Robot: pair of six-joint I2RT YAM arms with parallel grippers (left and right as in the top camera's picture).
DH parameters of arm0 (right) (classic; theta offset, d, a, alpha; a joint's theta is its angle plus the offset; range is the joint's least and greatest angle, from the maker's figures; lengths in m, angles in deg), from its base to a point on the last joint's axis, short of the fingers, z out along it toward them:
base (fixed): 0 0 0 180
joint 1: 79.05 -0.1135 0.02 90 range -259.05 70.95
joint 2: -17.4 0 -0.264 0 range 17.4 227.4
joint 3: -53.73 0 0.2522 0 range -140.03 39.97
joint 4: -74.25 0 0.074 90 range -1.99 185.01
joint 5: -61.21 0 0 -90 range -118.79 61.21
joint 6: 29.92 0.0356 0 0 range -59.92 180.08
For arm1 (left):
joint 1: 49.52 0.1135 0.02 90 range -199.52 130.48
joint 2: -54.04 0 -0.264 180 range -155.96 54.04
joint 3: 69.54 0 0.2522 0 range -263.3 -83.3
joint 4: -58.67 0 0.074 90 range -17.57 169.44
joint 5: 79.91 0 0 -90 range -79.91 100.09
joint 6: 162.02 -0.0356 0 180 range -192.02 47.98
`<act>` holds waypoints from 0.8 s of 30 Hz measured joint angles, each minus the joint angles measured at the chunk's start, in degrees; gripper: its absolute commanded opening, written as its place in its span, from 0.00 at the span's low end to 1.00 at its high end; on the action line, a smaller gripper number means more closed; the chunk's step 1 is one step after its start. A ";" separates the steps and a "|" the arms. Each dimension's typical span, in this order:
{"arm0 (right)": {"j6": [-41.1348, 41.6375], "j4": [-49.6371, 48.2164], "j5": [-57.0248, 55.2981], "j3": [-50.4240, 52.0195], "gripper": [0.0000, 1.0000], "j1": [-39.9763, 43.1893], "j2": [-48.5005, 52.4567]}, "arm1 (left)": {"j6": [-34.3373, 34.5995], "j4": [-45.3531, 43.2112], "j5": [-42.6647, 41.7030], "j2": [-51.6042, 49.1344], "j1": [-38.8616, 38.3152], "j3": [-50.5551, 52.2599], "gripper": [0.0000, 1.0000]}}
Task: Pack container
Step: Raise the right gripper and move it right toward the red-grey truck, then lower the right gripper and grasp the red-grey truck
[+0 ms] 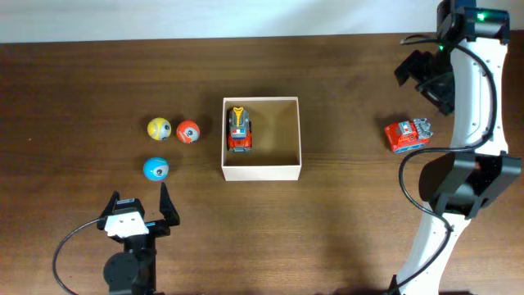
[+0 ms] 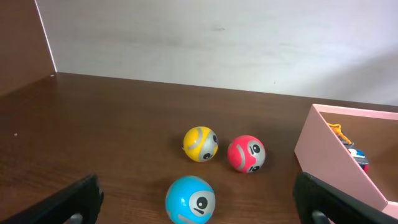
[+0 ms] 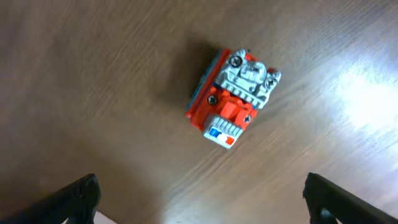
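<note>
Left jaws: spread wide, holding nothing, raised well over the counter (image 1: 82, 82), front-left of the container (image 1: 262, 171).
Right jaws: spread wide, holding nothing, raised well to the container's right.
Container: mid-counter, open side up, off to the right ahead of the left jaws, well apart from both pairs.
Inside container: orange toy truck (image 1: 239, 129) by the left wall.
Left of container: yellow ball (image 1: 159, 129), red ball (image 1: 187, 132), blue ball (image 1: 155, 169) nearest the left jaws.
Right of container: red fire truck (image 1: 408, 135) under the right jaws, untouched.
</note>
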 measured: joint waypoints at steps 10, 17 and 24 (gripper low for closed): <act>15.50 -6.45 -0.15 10.82 0.99 0.11 -0.11 | 0.00 0.00 0.00 0.00 0.00 0.00 0.99; 17.46 -11.93 -0.13 20.90 0.99 1.42 -0.11 | 0.00 0.00 0.00 0.00 0.00 0.00 0.99; 17.49 -15.98 -0.15 26.56 0.99 3.04 -0.11 | -0.02 0.00 0.00 0.00 0.00 0.00 0.99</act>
